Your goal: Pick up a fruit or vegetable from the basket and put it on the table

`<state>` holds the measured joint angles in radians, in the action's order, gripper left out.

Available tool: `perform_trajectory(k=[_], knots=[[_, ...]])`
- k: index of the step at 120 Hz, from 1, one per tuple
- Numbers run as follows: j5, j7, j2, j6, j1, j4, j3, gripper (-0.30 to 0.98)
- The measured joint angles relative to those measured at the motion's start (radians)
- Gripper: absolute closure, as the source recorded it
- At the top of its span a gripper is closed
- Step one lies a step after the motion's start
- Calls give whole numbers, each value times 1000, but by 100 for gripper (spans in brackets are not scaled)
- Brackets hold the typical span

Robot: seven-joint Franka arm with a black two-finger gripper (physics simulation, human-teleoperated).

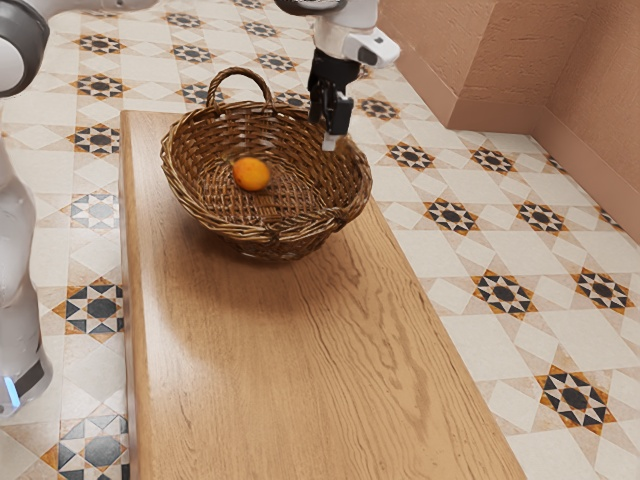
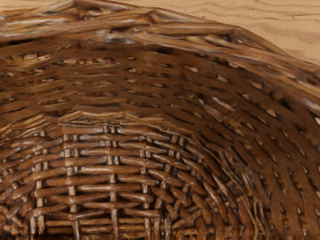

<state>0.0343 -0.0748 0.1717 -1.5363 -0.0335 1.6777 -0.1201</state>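
Observation:
My gripper (image 1: 331, 138) is over the wicker basket (image 1: 270, 236), near the wall on the exterior view's right; whether it is open or shut cannot be made out. An orange, rounded fruit (image 1: 251, 174) lies inside the basket, apart from my gripper and toward the exterior view's left. The woven floor and curved wall of the basket (image 2: 125, 90) lie below my hand in the wrist view, with bare wooden table (image 2: 295, 25) beyond the rim.
The basket stands on the wooden table (image 1: 300, 380), toward its far end, with an arched handle (image 1: 240, 73) at the far rim. Patterned floor tiles surround the table, and a terracotta-coloured wall (image 1: 520, 60) rises at the exterior view's upper right.

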Motion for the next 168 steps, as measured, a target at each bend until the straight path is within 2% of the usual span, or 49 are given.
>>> perform_trajectory(k=[22, 53, 66, 82, 134, 168], knots=[[7, -73, 121, -92, 8, 231, -55, 0], [110, -215, 138, -162, 5, 315, -53, 0], [133, -272, 140, -197, 2, 362, -45, 0], [142, -333, 153, -249, 1, 416, -48, 0], [157, -480, 228, -340, 8, 529, -165, 0], [159, -536, 233, -374, 9, 570, -173, 0]])
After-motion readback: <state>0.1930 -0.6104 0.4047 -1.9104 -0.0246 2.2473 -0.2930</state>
